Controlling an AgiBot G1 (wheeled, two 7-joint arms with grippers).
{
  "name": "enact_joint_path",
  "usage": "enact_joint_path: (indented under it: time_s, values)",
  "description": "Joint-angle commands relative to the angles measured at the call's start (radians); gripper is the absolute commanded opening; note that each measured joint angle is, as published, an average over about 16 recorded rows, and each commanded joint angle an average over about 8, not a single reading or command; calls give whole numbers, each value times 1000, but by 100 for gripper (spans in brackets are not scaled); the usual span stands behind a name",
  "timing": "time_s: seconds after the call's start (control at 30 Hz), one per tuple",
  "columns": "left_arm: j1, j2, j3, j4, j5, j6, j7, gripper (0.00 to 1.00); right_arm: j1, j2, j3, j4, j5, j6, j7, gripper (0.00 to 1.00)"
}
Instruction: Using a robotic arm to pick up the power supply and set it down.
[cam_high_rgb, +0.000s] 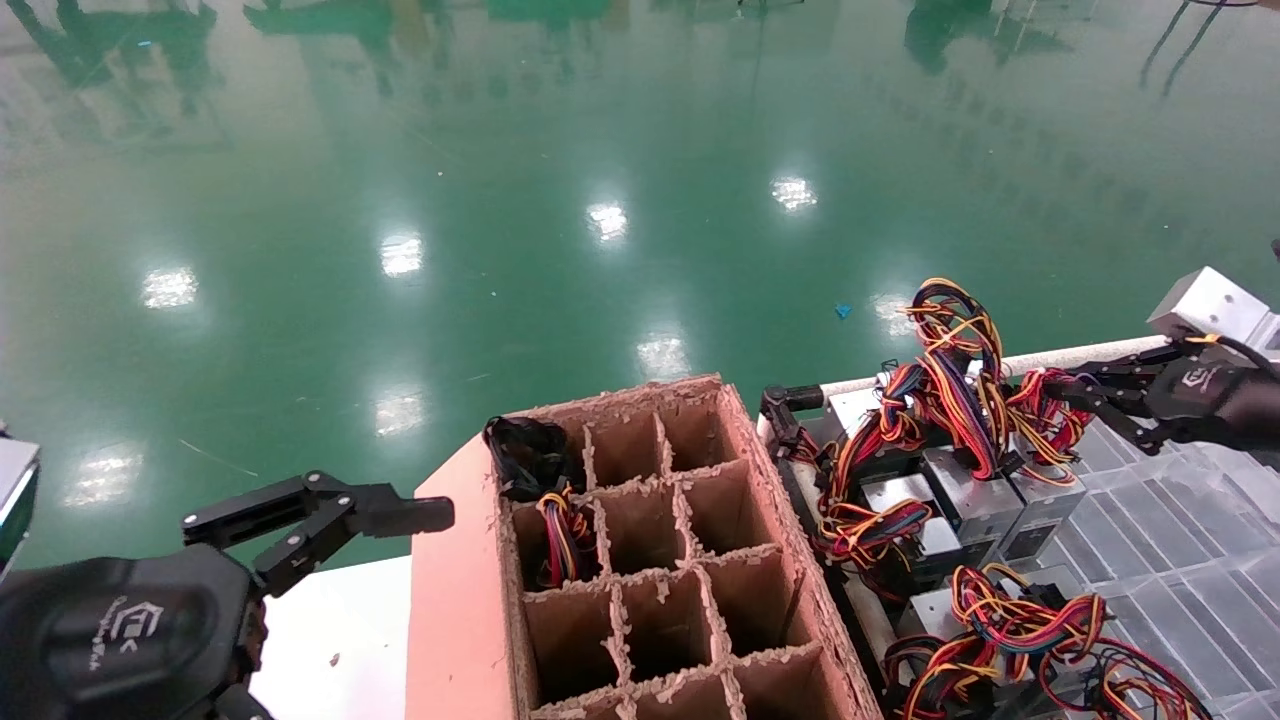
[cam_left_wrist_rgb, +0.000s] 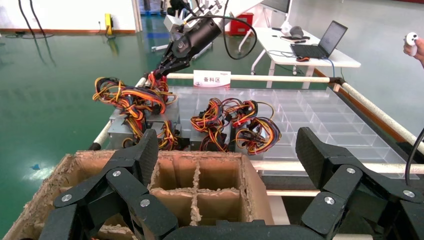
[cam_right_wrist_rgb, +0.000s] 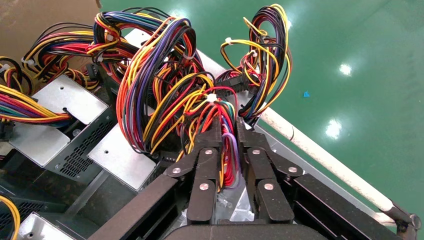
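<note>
My right gripper (cam_right_wrist_rgb: 229, 127) is shut on the red, orange and yellow wire bundle (cam_right_wrist_rgb: 200, 107) of the power supply, at the far right of the table (cam_high_rgb: 1050, 392). Its grey metal box (cam_high_rgb: 1040, 495) stands below the wires among similar units. In the left wrist view the right gripper (cam_left_wrist_rgb: 161, 72) shows far off at the same bundle (cam_left_wrist_rgb: 150, 95). My left gripper (cam_high_rgb: 400, 515) hangs open and empty by the near left corner of the cardboard box (cam_high_rgb: 450, 600), also seen in the left wrist view (cam_left_wrist_rgb: 229, 147).
The cardboard box has divider cells (cam_high_rgb: 640, 520); one back-left cell holds a unit with black wires (cam_high_rgb: 530, 460). More grey units with wire bundles (cam_high_rgb: 1000, 620) crowd the clear plastic tray (cam_high_rgb: 1180, 540). A white rail (cam_high_rgb: 1080, 355) edges the tray's far side.
</note>
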Motion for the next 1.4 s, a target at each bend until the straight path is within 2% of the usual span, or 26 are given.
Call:
enact_joint_path:
  time_s: [0.03, 0.33, 0.77, 1.0, 1.17, 1.4]
  values:
    - [0, 0, 0, 0, 0, 0, 0, 100, -1, 0, 1, -1, 2, -2, 1, 100]
    - [0, 0, 0, 0, 0, 0, 0, 100, 11, 3, -3, 4, -4, -12, 3, 100]
    - [0, 0, 0, 0, 0, 0, 0, 100, 105, 29, -24, 30, -33, -91, 46, 100]
    - [0, 0, 0, 0, 0, 0, 0, 100, 126, 41, -15, 33, -21, -124, 62, 100]
    - [0, 0, 0, 1, -1, 0, 0, 100, 96, 50, 5, 75, 10, -144, 75, 100]
    - [0, 0, 0, 1, -1, 0, 0, 100, -12, 66, 53, 216, 89, -163, 128, 100]
